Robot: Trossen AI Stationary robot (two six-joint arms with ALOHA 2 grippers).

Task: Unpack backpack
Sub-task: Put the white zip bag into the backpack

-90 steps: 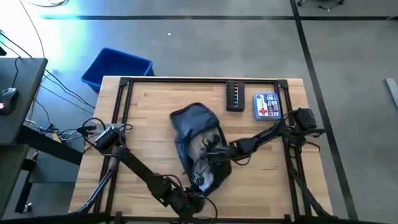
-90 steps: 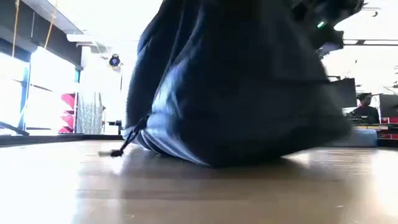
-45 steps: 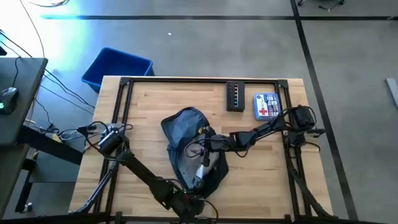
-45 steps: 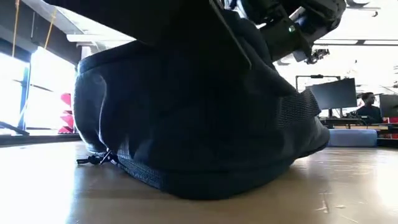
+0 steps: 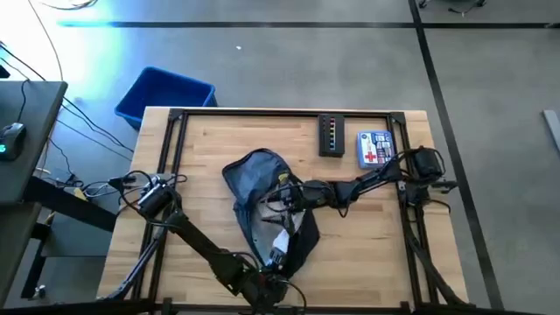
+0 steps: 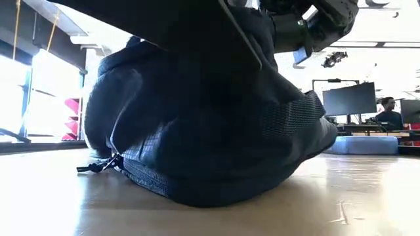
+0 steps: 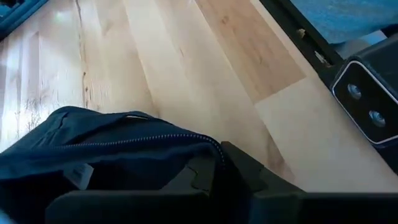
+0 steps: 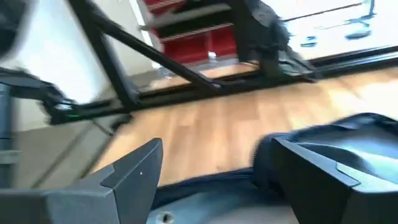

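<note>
**Both hands at the backpack in the middle of the bench**

The backpack (image 5: 262,206) lies slumped in the middle of the wooden bench (image 5: 210,149), its opened mouth turned toward the near edge, with pale contents showing inside. In the low view it fills most of the frame as a dark mound (image 6: 197,131), a zipper pull trailing onto the bench at its left.

The right hand (image 5: 293,194) reaches in from the right side and sits over the upper part of the backpack; its wrist view shows the two fingers (image 8: 134,168) spread wide apart, with dark fabric between and below them, gripping nothing.

The left hand (image 5: 278,258) is at the near end of the backpack, by its opening. Its wrist view shows navy fabric and a zipper line (image 7: 124,146) right against the fingers, but I cannot tell whether they are closed.

At the far right of the bench lie a black box (image 5: 331,136) and, just beside it, a blue-and-white kit (image 5: 374,148). A blue bin (image 5: 164,94) stands on the floor beyond the far left corner.
</note>
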